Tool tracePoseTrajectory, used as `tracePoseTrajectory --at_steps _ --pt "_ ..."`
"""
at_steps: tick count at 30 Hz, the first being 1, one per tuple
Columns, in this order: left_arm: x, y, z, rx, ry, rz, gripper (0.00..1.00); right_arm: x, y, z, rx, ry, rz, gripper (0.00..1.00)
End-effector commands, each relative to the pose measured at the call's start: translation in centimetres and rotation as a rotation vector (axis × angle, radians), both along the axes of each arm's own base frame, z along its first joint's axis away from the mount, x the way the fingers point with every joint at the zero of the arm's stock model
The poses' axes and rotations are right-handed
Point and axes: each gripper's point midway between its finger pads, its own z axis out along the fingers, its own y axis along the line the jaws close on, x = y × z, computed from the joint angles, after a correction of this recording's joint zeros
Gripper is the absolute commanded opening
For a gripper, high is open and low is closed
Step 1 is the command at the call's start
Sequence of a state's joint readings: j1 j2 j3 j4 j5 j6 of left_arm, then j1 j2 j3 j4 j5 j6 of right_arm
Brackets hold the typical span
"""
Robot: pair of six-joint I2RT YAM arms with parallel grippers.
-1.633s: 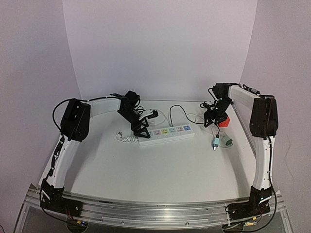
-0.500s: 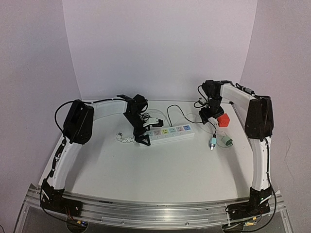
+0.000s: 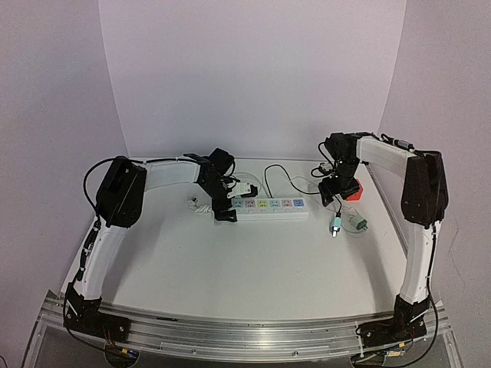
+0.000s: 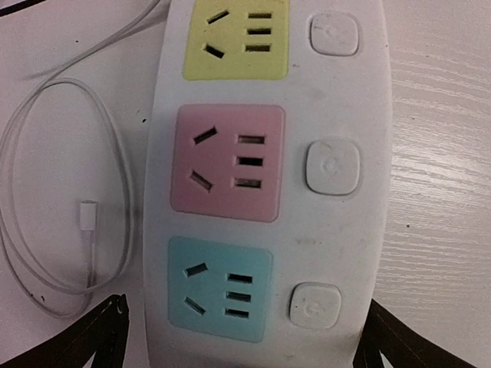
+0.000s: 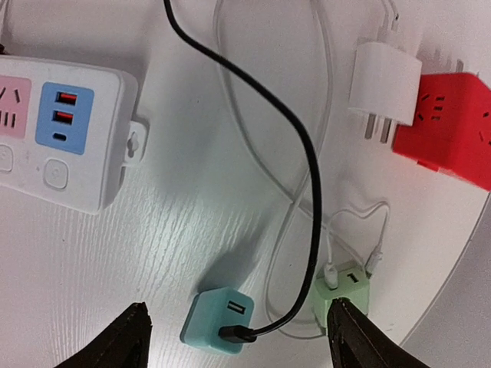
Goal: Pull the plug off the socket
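The socket, a long white power strip (image 3: 268, 206), lies across the table's middle. In the left wrist view its yellow, pink and teal outlets (image 4: 226, 161) are all bare. My left gripper (image 3: 223, 212) straddles its left end, one finger (image 4: 100, 337) on each long side. The strip's other end, with a blue USB panel (image 5: 65, 115), shows in the right wrist view. No plug shows in any visible outlet. My right gripper (image 3: 335, 193) is open and empty above a teal USB charger (image 5: 219, 318) with a black cable plugged into it.
A red cube socket (image 3: 352, 191) sits at the right, with a white plug (image 5: 383, 84) lying beside it, prongs bare. A green charger (image 5: 345, 287) with white cables lies next to the teal one. A thin white cable (image 4: 88, 218) loops beside the strip's left end.
My left gripper moved down over the strip's left end, and that end swung toward the back so the strip lies more level. My right gripper shifted slightly.
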State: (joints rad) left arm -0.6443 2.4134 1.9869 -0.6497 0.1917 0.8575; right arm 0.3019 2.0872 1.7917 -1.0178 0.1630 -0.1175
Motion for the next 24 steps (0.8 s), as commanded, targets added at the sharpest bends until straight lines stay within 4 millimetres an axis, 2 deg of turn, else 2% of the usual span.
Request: tracePoseTrajectory --at_steps 1,6,12,17,21,24 --pt "1.9 2.2 -0.8 0.067 -0.066 0.055 0.98 -2.0 0.6 2.6 0.109 -0.021 -0.123 0.74" --pt "0.1 1.7 -0.8 0.015 0.045 0.044 0.98 -4.0 -0.6 0.1 0.076 0.037 -0.285 0.71" --pt "-0.4 1.8 -0.3 -0.005 0.091 0.053 0.97 -5.2 -1.1 -2.5 0.062 0.074 -0.388 0.66" --pt "-0.2 1.6 1.3 -0.030 0.107 0.060 0.98 -5.0 -1.0 -3.5 0.074 0.072 -0.433 0.47" --pt "-0.4 1.5 1.9 -0.043 0.124 0.064 0.98 -5.4 -1.1 -4.6 0.067 0.087 -0.450 0.41" --pt "-0.4 1.6 2.0 -0.043 0.127 0.065 0.98 -4.9 -1.4 -4.9 0.053 0.073 -0.439 0.30"
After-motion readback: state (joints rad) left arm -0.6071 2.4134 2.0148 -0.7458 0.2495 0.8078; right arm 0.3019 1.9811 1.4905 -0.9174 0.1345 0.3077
